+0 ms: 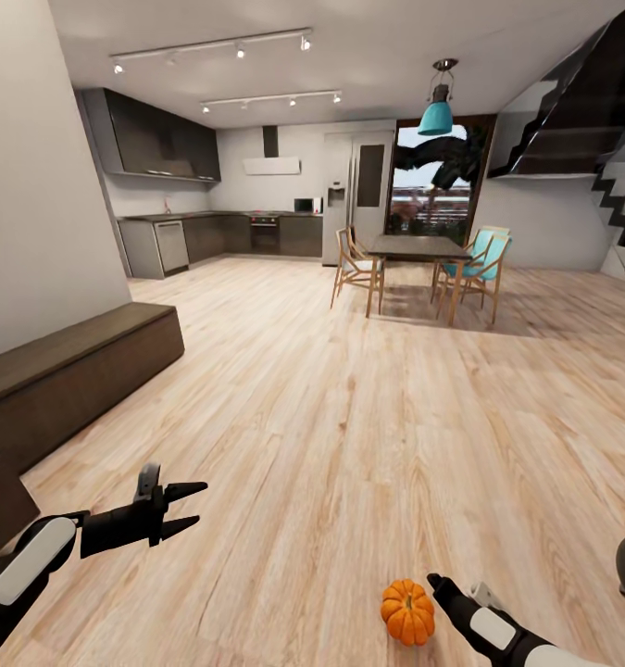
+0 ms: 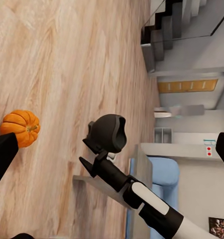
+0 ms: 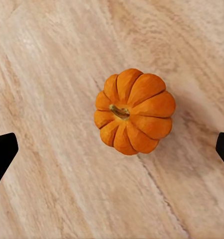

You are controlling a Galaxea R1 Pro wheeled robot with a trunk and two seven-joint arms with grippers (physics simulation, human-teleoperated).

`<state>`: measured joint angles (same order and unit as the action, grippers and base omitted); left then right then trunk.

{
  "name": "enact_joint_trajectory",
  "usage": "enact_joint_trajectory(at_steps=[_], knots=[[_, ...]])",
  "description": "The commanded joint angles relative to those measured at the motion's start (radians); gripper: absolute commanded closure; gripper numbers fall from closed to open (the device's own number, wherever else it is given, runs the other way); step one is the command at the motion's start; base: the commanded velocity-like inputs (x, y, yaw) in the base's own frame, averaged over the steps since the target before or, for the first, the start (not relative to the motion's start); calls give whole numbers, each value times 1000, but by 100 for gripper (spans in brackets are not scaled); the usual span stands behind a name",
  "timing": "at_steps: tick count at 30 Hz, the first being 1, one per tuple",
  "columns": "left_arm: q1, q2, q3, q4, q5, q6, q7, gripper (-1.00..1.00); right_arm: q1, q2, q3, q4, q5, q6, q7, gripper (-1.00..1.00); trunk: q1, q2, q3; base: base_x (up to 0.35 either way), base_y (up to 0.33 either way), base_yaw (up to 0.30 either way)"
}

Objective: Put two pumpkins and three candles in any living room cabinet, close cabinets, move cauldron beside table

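The pumpkin [image 3: 134,111] is sitting upright on the pale wood floor [image 1: 349,417], its short brownish stem pointing straight up toward the right wrist camera and its ribs fanning out evenly around it; it is round and squat, with no clear long axis along the floor. In the right wrist view the jaws of the right gripper [image 3: 112,152] are standing wide apart, one dark fingertip [image 3: 2,154] showing at each side of the picture, and the pumpkin is lying between them but touching neither, with bare floor on both sides. In the head view the pumpkin [image 1: 407,611] is resting near the lower edge of the picture, just beside the right arm's [image 1: 497,630] black and white wrist.

The left gripper [image 1: 187,508] is hovering over the floor well apart from the pumpkin, its two pointed fingers spread with a clear gap and holding nothing. The left wrist view is looking across at the pumpkin [image 2: 21,127] and the right arm [image 2: 127,184].

Along the wall on the left, the cabinet [image 1: 81,366] is running as a long, low, dark-brown unit with a flat top. Farther off, a wooden dining table [image 1: 418,250] with chairs is standing before the kitchen [image 1: 219,232], and a staircase [image 1: 590,120] is rising at the right.
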<state>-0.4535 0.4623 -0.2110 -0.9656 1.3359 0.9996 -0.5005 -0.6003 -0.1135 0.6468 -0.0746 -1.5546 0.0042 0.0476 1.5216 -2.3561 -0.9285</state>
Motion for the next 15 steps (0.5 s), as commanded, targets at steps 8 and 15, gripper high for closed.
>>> enact_joint_trajectory(at_steps=[8, 15], knots=[[-1, -3, -2, 0, -3, 1, -7, -100, -1, 0, 8, 21, -13, -1, 3, -100, 31, -57, -26, 0, 0, 0], [-1, 2, -2, 1, -3, 1, -7, -100, 0, -1, 8, 24, -13, -9, 3, -100, 57, -106, -48, 0, 0, 0]])
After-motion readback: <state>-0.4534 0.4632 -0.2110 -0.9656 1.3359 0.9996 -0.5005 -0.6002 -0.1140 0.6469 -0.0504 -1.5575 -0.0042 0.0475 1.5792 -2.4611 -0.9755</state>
